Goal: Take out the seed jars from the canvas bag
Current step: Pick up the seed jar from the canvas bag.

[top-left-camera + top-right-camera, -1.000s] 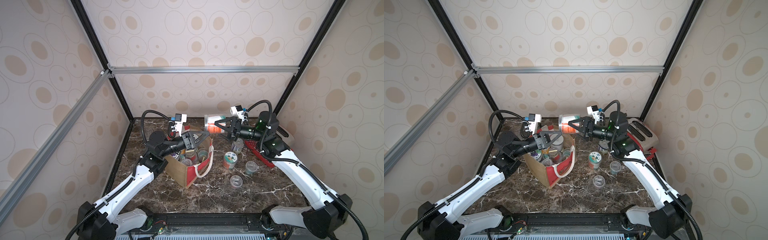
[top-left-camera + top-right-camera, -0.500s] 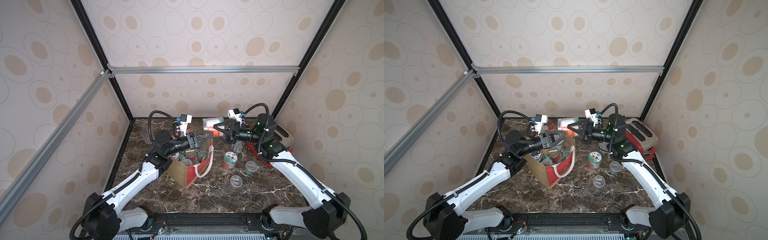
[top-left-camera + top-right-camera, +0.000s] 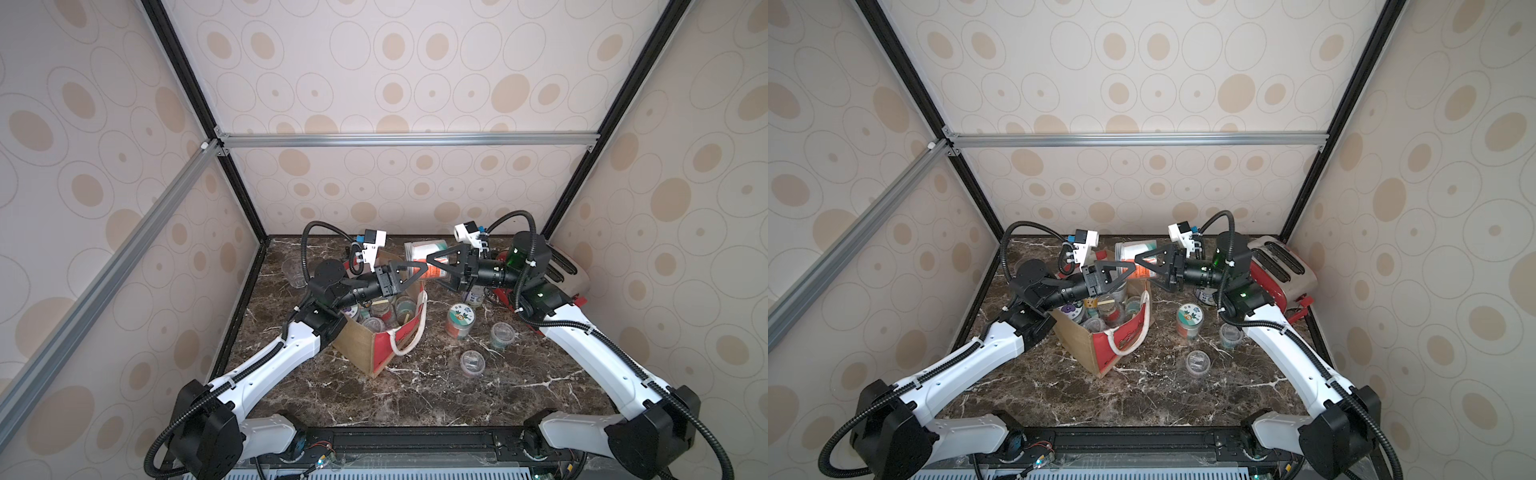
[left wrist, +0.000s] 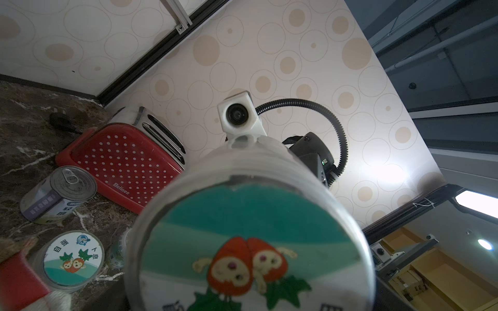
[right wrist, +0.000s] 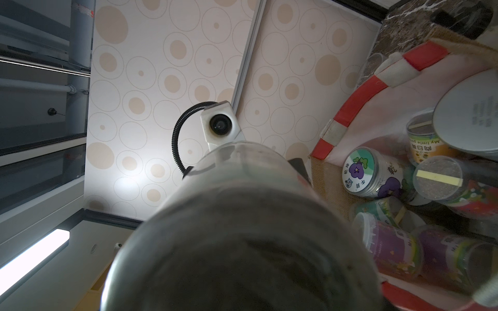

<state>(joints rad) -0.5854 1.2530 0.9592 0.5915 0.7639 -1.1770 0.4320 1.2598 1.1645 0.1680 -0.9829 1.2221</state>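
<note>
Dark veined marble counter point(image 3: 415, 399), and on it the boxy burlap canvas bag point(image 3: 359, 349) with red side panels and white rope handles, round clear seed jars point(image 3: 384, 311) still inside. Just above the bag's far rim, the right end effector point(image 3: 435, 271) is clamped on the held jar point(image 3: 420, 252), a clear cylinder with a white lid and orange label, lying sideways. The left end effector point(image 3: 1124, 274) is spread wide at its lid end (can't tell if touching, since the jar blocks the fingers in both wrist views); a second ago it sat over the bag's opening.
</note>
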